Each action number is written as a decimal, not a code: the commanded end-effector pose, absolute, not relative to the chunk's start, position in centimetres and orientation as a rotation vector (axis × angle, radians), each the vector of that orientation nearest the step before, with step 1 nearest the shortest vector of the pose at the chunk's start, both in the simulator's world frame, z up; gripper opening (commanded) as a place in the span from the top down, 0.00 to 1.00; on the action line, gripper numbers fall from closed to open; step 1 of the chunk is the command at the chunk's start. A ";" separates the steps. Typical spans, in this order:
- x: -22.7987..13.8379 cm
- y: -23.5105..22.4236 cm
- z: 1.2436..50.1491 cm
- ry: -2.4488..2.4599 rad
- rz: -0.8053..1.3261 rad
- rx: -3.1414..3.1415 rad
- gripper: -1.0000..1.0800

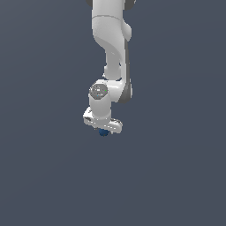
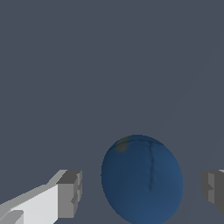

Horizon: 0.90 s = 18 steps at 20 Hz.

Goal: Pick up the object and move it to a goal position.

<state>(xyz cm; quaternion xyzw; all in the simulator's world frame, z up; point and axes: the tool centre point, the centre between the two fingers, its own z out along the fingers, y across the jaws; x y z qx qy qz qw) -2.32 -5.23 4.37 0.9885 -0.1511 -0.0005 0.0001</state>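
Under the arm, exterior view: the white Franka arm [image 1: 112,53] is reaching straight down, so its white two-fingered end effector [image 1: 104,129] is sitting directly over the small dark blue ball [image 1: 103,132].
Ball position, exterior view: only its lower part is peeking out below the hand; whether it is resting on the plain grey counter [image 1: 176,176] or lifted, I cannot tell.
Open room, exterior view: the counter is stretching bare on every side, with no edge showing.
Between the fingers, wrist view: the ball [image 2: 142,180] is lying in the gap, nearer the finger at the picture's border than the other grey pad [image 2: 70,193].
End effector state, wrist view: spread, pads standing apart from the ball on both sides, pinching nothing.
Likely step: closing in for the grasp.
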 end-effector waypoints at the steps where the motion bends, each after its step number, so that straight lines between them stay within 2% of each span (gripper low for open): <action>1: -2.3 -5.2 3.5 -0.476 0.000 3.105 0.04; 5: -2.2 -5.3 3.1 -0.477 0.000 3.105 0.04; 6: -2.2 -5.3 3.1 -0.477 0.000 3.105 1.00; 18: -2.1 -5.2 3.3 -0.479 0.005 3.105 1.00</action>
